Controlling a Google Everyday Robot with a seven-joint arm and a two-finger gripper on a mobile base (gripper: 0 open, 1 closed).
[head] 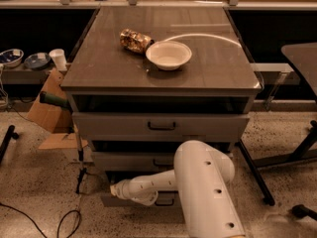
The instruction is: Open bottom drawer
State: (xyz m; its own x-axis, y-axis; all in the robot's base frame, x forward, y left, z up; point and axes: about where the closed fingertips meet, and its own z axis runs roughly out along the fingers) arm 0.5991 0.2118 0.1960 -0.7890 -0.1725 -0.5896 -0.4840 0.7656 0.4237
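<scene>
The bottom drawer (111, 201) sat lowest in the grey cabinet, just above the floor. It had a slim, flat front, and a small black bar handle (165, 201) showed at its centre. The arm (208, 192) was a smooth, rounded white shell dotted with small holes. It crossed in front of the cabinet and covered the right side of that front. Its tubular forearm ran left and low, with the end effector (144, 198) down against the bottom drawer, just left of the handle — whether it was clenched or released could not be told.

Above lay the middle drawer (124, 161) and the taller top drawer (114, 125), both plain and flat, the top one with its own black bar pull. The worktop (109, 73) was a glossy grey-brown slab with a pale arc of reflected light. On it stood a shallow round white bowl (168, 54), and just beside it a shiny golden can lying on its side. Folded brown cardboard (47, 108) leaned at the cabinet's left — the floor (29, 182) was speckled stone.
</scene>
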